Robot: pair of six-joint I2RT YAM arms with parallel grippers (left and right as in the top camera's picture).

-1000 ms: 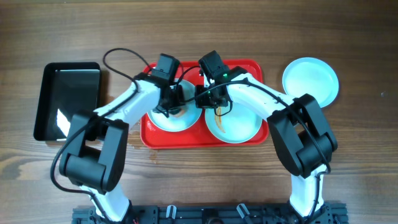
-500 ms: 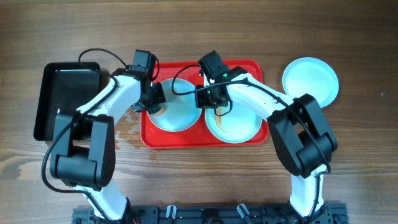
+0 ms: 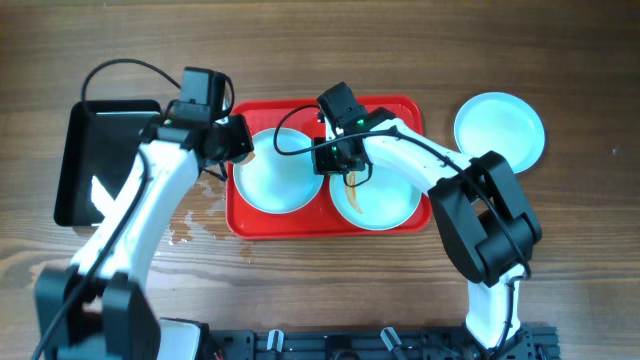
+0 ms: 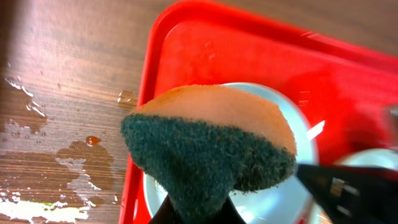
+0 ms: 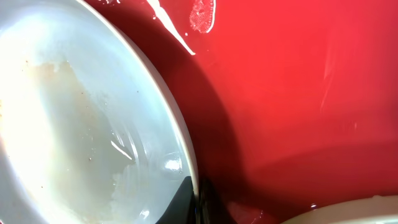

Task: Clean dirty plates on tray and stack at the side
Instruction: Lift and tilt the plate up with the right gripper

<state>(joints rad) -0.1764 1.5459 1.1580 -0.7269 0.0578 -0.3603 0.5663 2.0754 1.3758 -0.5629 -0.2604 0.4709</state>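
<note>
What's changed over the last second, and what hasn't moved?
The left gripper, shut on the sponge, swung left off the left plate, out to the tray edge. The right gripper stayed pinching that plate's rim. The right plate, the plate beside the tray and the black tray kept their places.

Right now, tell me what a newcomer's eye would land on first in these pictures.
The large red rectangular plastic tray at mid-table grabs attention first. It holds two round pale aqua-white plates, the left plate and the orange-streaked right plate. Next comes the orange-and-green scouring sponge clamped in the left hand at the tray's left edge, while the right hand pinches the left plate's rim.
</note>
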